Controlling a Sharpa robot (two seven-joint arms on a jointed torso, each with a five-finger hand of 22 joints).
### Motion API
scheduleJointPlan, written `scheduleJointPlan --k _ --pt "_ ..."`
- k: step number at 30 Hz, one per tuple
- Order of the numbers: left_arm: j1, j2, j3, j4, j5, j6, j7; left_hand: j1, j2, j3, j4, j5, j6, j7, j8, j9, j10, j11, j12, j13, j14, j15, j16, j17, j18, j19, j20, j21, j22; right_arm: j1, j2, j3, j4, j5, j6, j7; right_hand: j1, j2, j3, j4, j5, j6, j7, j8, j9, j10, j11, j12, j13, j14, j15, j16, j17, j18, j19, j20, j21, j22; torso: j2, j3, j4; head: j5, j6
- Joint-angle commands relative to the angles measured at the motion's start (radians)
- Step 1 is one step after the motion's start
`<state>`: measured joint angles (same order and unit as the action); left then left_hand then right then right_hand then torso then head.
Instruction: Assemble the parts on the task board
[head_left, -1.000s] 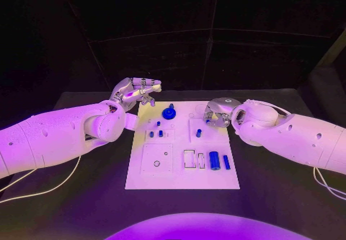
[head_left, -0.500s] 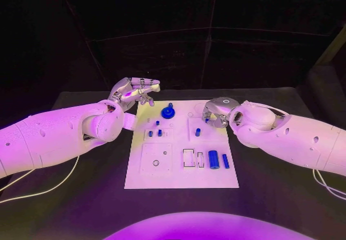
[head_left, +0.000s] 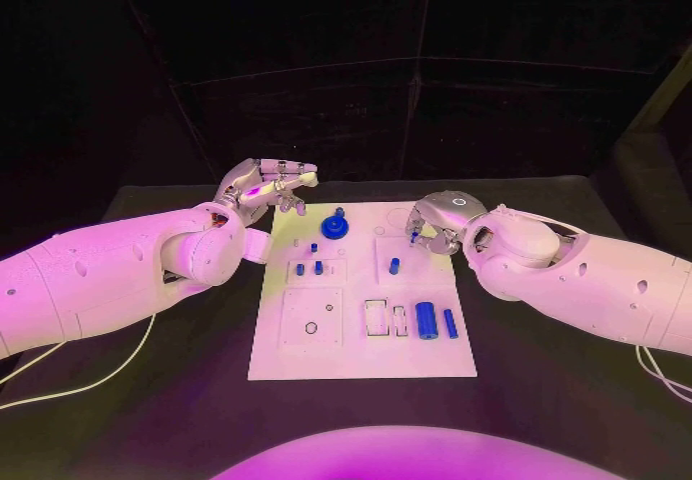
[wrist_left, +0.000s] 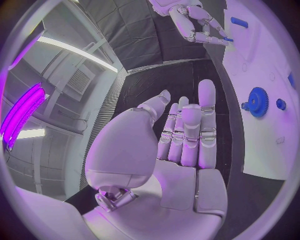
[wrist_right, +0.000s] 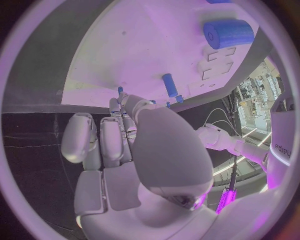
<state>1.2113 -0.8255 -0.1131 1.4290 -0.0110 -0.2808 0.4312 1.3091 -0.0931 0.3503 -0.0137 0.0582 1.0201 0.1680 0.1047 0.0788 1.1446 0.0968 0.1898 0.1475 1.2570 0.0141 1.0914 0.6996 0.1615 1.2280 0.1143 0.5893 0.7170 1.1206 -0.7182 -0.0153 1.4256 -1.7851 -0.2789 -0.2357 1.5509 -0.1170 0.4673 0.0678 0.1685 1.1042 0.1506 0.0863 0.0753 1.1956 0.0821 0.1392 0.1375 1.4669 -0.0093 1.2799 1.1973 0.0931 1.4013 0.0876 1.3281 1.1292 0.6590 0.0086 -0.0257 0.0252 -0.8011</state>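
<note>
Head view: the white board (head_left: 361, 345) lies mid-table. A blue gear (head_left: 336, 226) stands at its twelve o'clock, a fat blue cylinder (head_left: 427, 319) at four. The left hand (head_left: 268, 185) hovers off the eleven o'clock corner; the right hand (head_left: 437, 220) sits at one o'clock.

Left wrist view: the left hand (wrist_left: 181, 135) is half-curled and empty.

Right wrist view: the right hand (wrist_right: 125, 131) curls over a small blue pin (wrist_right: 120, 90); I cannot tell if it holds it.

The parts look light, rigid and slick; best pinched across their sides.
</note>
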Motion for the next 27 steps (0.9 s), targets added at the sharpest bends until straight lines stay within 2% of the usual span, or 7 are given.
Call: scheduleJointPlan --k 1,9,14,19,23,25,27 --pt "0.001 -0.002 0.001 -0.002 0.005 0.016 -0.011 0.003 0.005 -0.006 0.0 -0.001 -0.004 0.006 -0.001 -0.001 -0.009 0.002 0.005 0.001 -0.01 0.002 -0.004 -0.006 0.019 -0.009 0.0 -0.005 -0.001 0.002 -0.006 0.001 0.011 -0.006 -0.078 -0.004 -0.01 -0.001 0.01 -0.001 -0.004 0.01 -0.001 -0.006 -0.001 0.016 -0.009 -0.001 0.0 0.04 -0.004 0.008 0.001 -0.007 0.006 0.0 0.005 0.003 0.0 0.0 -0.0001 0.001 -0.001" --pt "0.001 -0.006 0.001 -0.003 0.005 0.017 -0.014 0.003 0.005 -0.007 0.0 -0.001 -0.005 0.007 -0.001 -0.001 -0.011 0.003 0.006 0.001 -0.013 0.002 -0.007 -0.011 0.019 -0.01 0.0 -0.006 -0.002 0.003 -0.037 0.002 0.06 0.01 -0.101 -0.005 -0.017 -0.002 0.013 -0.003 -0.005 0.011 -0.001 -0.007 -0.001 0.017 -0.009 -0.002 0.001 0.041 -0.005 0.009 0.001 -0.007 0.006 -0.001 0.005 0.003 0.0 -0.0007 0.0008 0.001 -0.001" --pt "0.001 -0.01 0.001 -0.004 0.004 0.019 -0.014 0.006 0.004 -0.009 -0.002 -0.001 -0.007 0.007 0.0 -0.002 -0.013 0.003 0.008 0.002 -0.016 0.003 -0.01 -0.015 0.02 -0.011 0.001 -0.009 -0.004 0.003 -0.069 0.003 0.142 0.022 -0.11 -0.012 -0.019 -0.003 0.015 -0.005 -0.005 0.012 -0.002 -0.007 0.0 0.017 -0.009 -0.002 0.001 0.041 -0.005 0.01 0.001 -0.008 0.007 -0.001 0.006 0.004 -0.001 -0.0012 -0.0014 0.005 0.002" --pt "0.001 -0.009 0.001 -0.004 0.004 0.021 -0.012 0.01 0.003 -0.009 -0.005 -0.001 -0.008 0.008 0.001 -0.002 -0.014 0.004 0.009 0.002 -0.018 0.003 -0.011 -0.016 0.02 -0.011 0.001 -0.01 -0.005 0.004 -0.075 0.004 0.218 0.03 -0.107 -0.015 -0.022 -0.003 0.017 -0.006 -0.006 0.013 -0.002 -0.007 0.0 0.018 -0.009 -0.002 0.001 0.041 -0.005 0.01 0.002 -0.008 0.007 -0.001 0.007 0.006 -0.001 -0.0023 0.0015 0.01 0.004" --pt "0.002 -0.01 0.001 -0.003 0.004 0.019 -0.014 0.013 0.003 -0.01 -0.008 -0.001 -0.009 0.008 0.001 -0.002 -0.016 0.004 0.01 0.002 -0.02 0.004 -0.013 -0.02 0.02 -0.012 0.002 -0.011 -0.006 0.004 -0.062 0.004 0.257 0.039 -0.101 -0.01 -0.025 -0.004 0.019 -0.008 -0.005 0.013 -0.002 -0.007 0.0 0.018 -0.01 -0.003 0.001 0.041 -0.005 0.01 0.001 -0.008 0.006 -0.001 0.006 0.004 0.001 -0.0007 0.0021 0.019 0.002" --pt "0.002 -0.01 0.001 -0.003 0.004 0.019 -0.015 0.013 0.003 -0.01 -0.008 -0.001 -0.009 0.008 0.001 -0.002 -0.016 0.004 0.011 0.002 -0.02 0.004 -0.013 -0.02 0.02 -0.012 0.002 -0.012 -0.006 0.003 -0.052 0.004 0.267 0.04 -0.101 -0.006 -0.027 -0.004 0.02 -0.009 -0.003 0.013 -0.002 -0.008 0.0 0.019 -0.01 -0.003 0.001 0.041 -0.005 0.01 0.0 -0.007 0.006 -0.001 0.006 0.004 0.001 -0.0016 0.0042 0.022 -0.001" --pt "0.002 -0.01 0.001 -0.003 0.004 0.019 -0.015 0.013 0.003 -0.01 -0.008 -0.001 -0.009 0.008 0.001 -0.002 -0.016 0.004 0.011 0.002 -0.02 0.004 -0.013 -0.02 0.02 -0.012 0.002 -0.012 -0.006 0.003 -0.034 0.003 0.273 0.042 -0.099 0.0 -0.03 -0.005 0.024 -0.012 -0.001 0.013 -0.002 -0.008 -0.001 0.019 -0.01 -0.004 0.001 0.04 -0.005 0.01 -0.001 -0.008 0.006 -0.001 0.007 0.005 -0.001 -0.002 0.0004 0.036 -0.004"
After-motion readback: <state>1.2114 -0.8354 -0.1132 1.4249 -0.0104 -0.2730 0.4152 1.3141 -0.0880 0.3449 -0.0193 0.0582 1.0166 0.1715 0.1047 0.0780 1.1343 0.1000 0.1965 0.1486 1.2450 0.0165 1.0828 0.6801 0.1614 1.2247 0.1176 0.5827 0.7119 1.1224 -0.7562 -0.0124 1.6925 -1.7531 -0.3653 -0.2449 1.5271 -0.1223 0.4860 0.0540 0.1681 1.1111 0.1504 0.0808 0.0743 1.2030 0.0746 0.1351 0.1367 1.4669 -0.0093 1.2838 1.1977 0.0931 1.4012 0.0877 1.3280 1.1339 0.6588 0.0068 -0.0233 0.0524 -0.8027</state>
